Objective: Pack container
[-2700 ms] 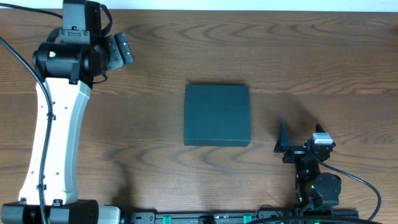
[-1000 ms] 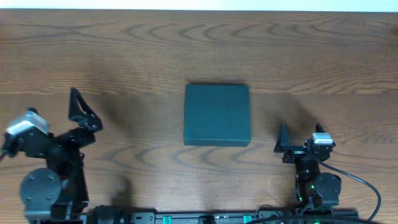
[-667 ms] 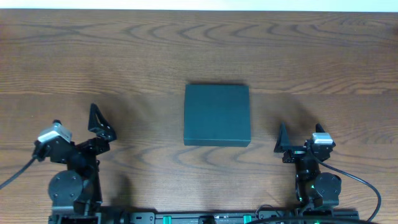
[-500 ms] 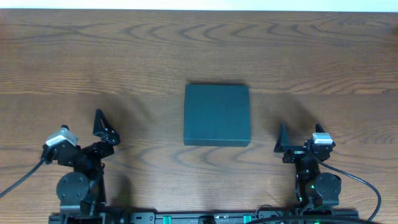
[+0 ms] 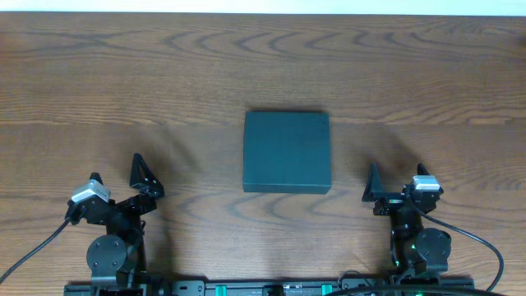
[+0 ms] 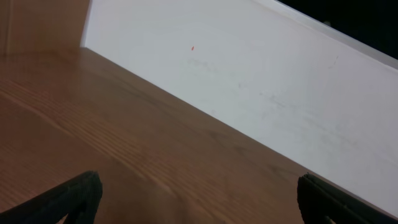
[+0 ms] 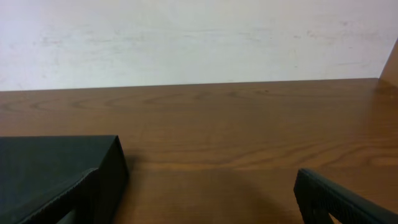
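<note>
The container (image 5: pixel 287 152) is a dark teal box with its lid shut, lying flat at the middle of the wooden table. My left gripper (image 5: pixel 117 177) is folded back at the front left edge, open and empty, well left of the box. My right gripper (image 5: pixel 399 179) is folded back at the front right, open and empty, just right of the box. In the right wrist view the container's corner (image 7: pixel 56 163) shows at lower left, beside my open fingers (image 7: pixel 199 205). The left wrist view shows open fingers (image 6: pixel 199 199) over bare wood; the container is out of that view.
A black rail with green parts (image 5: pixel 271 289) runs along the front edge between the two arm bases. A white wall (image 7: pixel 199 37) stands behind the table's far edge. No other objects lie on the wooden table (image 5: pixel 205 74).
My left arm has pulled back from the far left of the table and folded down at the front left edge. The right arm and the container have not moved.
</note>
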You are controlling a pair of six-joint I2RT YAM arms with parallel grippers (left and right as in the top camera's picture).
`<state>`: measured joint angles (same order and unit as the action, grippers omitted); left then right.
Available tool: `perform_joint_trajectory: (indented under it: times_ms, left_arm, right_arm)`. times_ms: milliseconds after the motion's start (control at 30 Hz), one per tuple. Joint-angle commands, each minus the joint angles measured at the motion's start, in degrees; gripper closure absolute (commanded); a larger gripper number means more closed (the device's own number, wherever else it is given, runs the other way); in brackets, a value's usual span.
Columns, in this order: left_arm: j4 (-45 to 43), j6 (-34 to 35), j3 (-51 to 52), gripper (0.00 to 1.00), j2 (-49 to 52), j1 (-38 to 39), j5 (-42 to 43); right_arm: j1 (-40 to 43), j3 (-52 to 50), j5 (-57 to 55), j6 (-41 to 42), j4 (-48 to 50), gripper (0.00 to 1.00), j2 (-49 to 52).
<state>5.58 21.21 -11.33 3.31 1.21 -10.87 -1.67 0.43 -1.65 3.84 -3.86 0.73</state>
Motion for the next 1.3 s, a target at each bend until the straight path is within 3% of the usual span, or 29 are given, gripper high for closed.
perform_joint_trajectory:
  times_ms: [0,1267]
  left_arm:
    - [-0.50,0.55,1.75,0.02,-1.64,-0.22,0.94]
    - [-5.68,0.46,10.69,0.01,-3.21,-0.13,5.35]
  right_arm:
    - [0.31,-0.11,0.20,-0.72,-0.24,0.01,-0.35]
    - [0.31,-0.11,0.22,-0.72,-0.24,0.01,-0.35]
